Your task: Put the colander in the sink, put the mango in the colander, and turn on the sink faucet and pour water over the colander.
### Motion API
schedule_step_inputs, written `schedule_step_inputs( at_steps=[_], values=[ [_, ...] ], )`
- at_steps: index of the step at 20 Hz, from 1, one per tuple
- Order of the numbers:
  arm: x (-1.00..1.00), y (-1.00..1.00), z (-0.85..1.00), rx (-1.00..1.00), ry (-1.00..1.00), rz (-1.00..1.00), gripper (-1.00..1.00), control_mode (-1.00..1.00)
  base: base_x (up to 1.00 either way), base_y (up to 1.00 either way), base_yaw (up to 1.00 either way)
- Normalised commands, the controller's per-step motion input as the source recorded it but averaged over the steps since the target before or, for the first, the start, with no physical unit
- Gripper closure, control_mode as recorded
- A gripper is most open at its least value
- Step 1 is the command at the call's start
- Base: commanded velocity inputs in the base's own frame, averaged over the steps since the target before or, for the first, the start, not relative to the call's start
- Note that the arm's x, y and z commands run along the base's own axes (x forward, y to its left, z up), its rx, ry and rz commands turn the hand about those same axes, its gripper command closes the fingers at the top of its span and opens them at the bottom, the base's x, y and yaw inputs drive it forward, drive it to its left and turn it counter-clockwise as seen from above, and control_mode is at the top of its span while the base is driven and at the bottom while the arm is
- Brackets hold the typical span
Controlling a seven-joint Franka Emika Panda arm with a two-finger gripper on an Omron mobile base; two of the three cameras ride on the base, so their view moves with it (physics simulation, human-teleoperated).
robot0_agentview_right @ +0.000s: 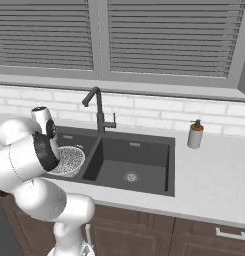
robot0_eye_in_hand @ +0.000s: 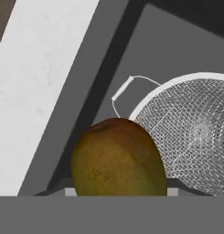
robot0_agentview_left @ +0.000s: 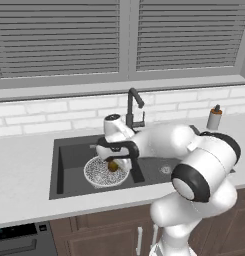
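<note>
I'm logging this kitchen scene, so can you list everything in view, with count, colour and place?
colander: one, speckled grey-white mesh, in the left basin.
mango: one, olive-green to orange-brown, held over the colander.
sink: one, dark grey, two basins, set in the counter.
faucet: one, dark metal, behind the sink; no water visible.
soap bottle: one, beige with dark pump, on the counter right of the sink.
counter: one, pale grey.
window blinds: grey, above the white tiled wall.
cabinets: brown, under the counter.
gripper: one, fingers closed on the mango.
</note>
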Motion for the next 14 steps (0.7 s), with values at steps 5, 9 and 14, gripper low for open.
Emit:
schedule_step_inputs(
  at_steps=[5, 9, 14],
  values=[
    [0.35, 0.27, -0.52, -0.06, 0.00, 0.00, 1.00, -1.00, 0.00, 0.00, 0.00],
    [0.25, 0.11, -0.54, -0.05, 0.00, 0.00, 1.00, -1.00, 0.00, 0.00, 0.00],
    [0.16, 0.00, -0.65, -0.03, 0.00, 0.00, 1.00, -1.00, 0.00, 0.00, 0.00]
  ],
)
